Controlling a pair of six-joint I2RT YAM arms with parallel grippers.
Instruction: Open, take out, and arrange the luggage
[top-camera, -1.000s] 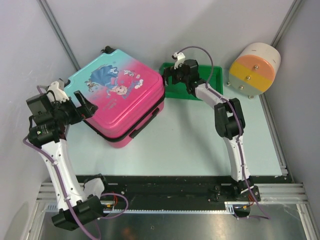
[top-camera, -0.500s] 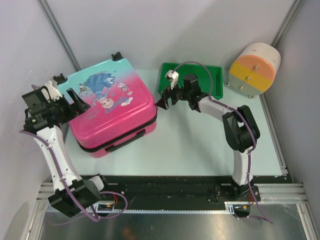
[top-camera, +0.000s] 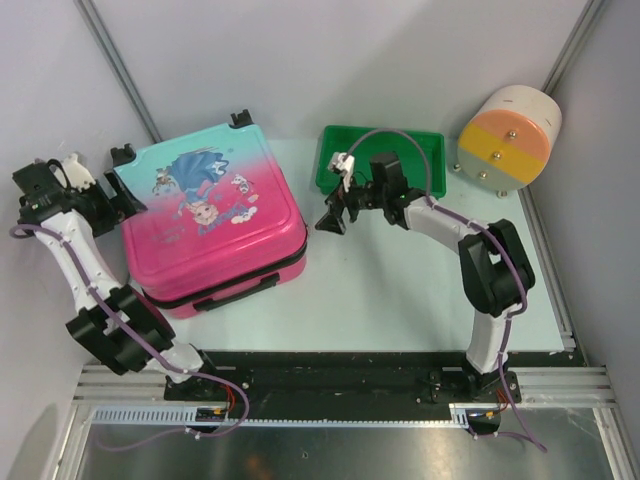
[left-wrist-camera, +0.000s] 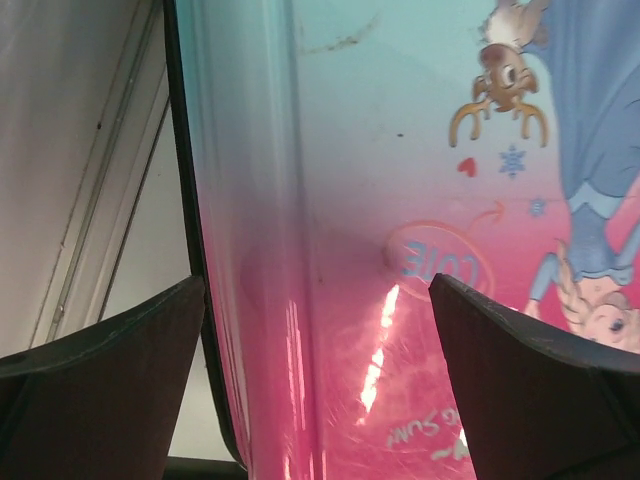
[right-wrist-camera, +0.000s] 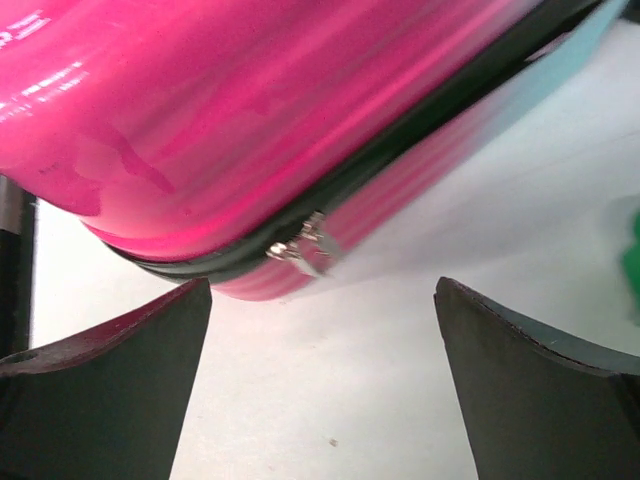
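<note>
- The luggage (top-camera: 212, 215) lay flat and zipped shut on the desk (top-camera: 400, 290), with its printed pink-to-teal shell facing up. It sat between the two end effectors.
- The left end effector (top-camera: 118, 195) stood with its jaws wide apart, gripping nothing. It pointed at the teal end of the luggage, close to a black wheel (top-camera: 121, 153).
- In the left wrist view, the shell (left-wrist-camera: 400, 200) filled the space ahead of the left end effector (left-wrist-camera: 315, 300), between its fingers (left-wrist-camera: 110, 370). The shell's dark edge ran just inside the left finger. Whether either finger touched the shell could not be told.
- The right end effector (top-camera: 332, 215) also had its jaws spread wide and held nothing. It faced the pink side of the luggage, near it but with a strip of bare desk between.
- In the right wrist view, the black zipper line and a metal zipper pull (right-wrist-camera: 303, 243) lay straight ahead of the right end effector (right-wrist-camera: 322, 295). They were beyond its fingertips and not touched.
- A green tray (top-camera: 430, 150) sat just behind the right end effector, under its arm.
- A white-and-orange cylinder (top-camera: 508, 135) stood farther out to that end effector's rear, well apart from it.
</note>
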